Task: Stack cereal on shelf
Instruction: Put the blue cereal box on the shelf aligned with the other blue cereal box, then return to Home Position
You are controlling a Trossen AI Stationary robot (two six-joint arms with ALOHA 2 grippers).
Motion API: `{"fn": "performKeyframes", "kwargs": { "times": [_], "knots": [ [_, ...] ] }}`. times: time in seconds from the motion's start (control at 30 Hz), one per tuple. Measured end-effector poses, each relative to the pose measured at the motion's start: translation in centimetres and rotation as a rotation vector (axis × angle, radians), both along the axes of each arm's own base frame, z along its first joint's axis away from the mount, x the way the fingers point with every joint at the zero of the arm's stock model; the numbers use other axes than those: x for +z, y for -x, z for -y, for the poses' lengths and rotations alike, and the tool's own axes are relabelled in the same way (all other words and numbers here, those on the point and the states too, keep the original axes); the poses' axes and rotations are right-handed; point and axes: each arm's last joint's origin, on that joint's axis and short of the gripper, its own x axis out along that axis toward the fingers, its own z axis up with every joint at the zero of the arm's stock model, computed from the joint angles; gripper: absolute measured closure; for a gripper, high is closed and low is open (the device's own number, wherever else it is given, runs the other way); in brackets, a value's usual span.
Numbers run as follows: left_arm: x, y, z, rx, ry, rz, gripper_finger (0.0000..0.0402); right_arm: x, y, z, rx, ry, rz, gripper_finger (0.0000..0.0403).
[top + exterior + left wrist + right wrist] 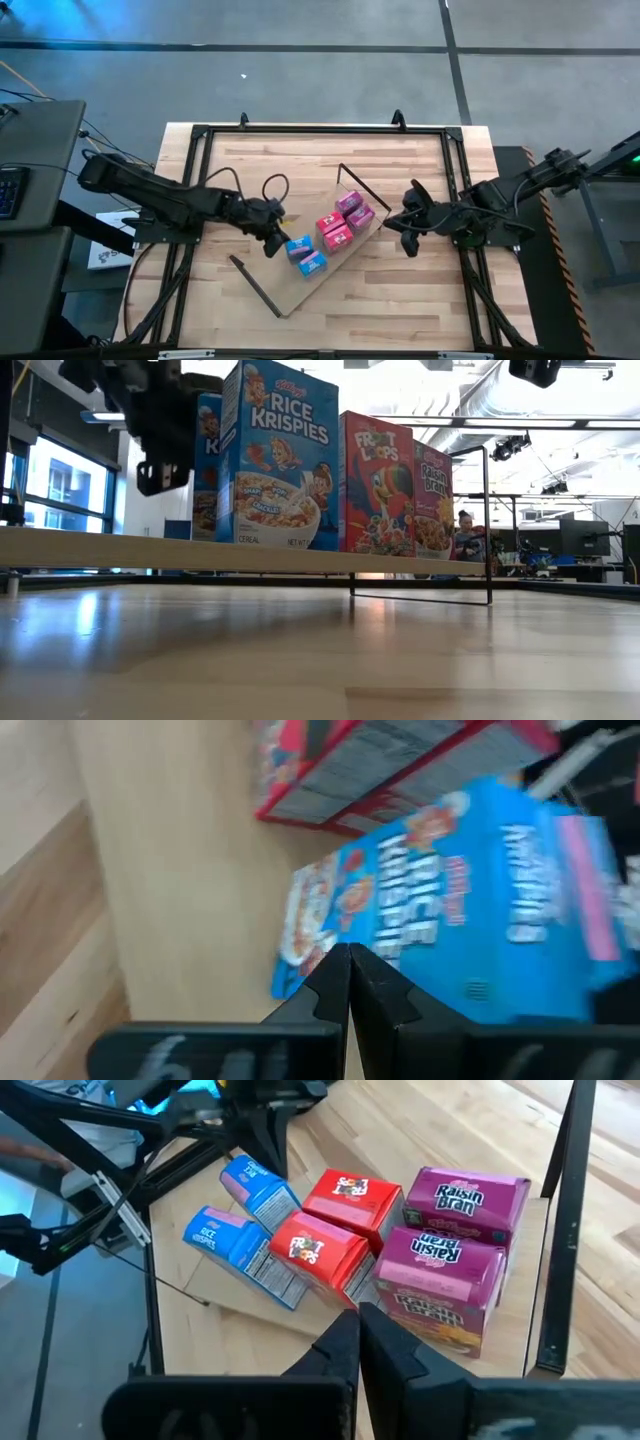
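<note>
Butcher-block tabletop (400, 290) bears rectangular cardboard cereal (338, 232).

Grey floor (300, 80) with dark seams spreads beyond the left gripper (272, 240), past the far edge of the wood table (400, 300). A blue glow (40, 15) lies on the floor, well off from that gripper. A grey desk (40, 150) with a keyboard (8, 190) stands back behind the gripper, beside the table. In the low view, bright windows (50, 510) show just beside the gripper. Well apart from it on the other side, ducts (560, 400) and light strips (600, 423) cross a pale ceiling. Below them are a monitor (583, 538) and a person (466, 535).
</note>
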Motion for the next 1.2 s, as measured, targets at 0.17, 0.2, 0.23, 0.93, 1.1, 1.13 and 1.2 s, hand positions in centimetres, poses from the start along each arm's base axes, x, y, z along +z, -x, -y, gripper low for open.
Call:
{"fn": "performKeyframes", "kwargs": {
  "times": [0.17,0.2,0.23,0.93,1.1,1.13,1.2],
  "knots": [
    [-0.5,-0.2,-0.1,0.063,0.016,-0.032,0.0401,0.0,0.0,0.0,0.008,0.003,-0.001,0.0403],
    [-0.5,-0.2,0.0,0.062,0.021,-0.029,0.0401,0.0,0.0,0.0,0.009,0.005,-0.001,0.0403],
    [-0.5,-0.2,0.1,0.061,0.026,-0.026,0.0401,0.0,0.1,0.0,0.016,0.014,-0.003,0.0403],
    [0.4,0.4,1.0,0.118,0.065,0.004,0.0401,0.0,0.1,0.0,0.048,0.064,-0.01,0.0403],
    [2.4,1.6,-0.7,0.131,0.008,0.082,0.0401,0.5,0.7,0.3,0.05,0.071,0.016,0.0403],
    [3.0,2.0,-1.2,0.135,-0.01,0.115,0.0401,0.7,0.8,0.4,0.043,0.075,0.026,0.0403],
    [4.3,2.8,-2.2,0.145,-0.048,0.183,0.0401,1.0,1.1,0.6,0.027,0.086,0.054,0.0403]
  ]
}}
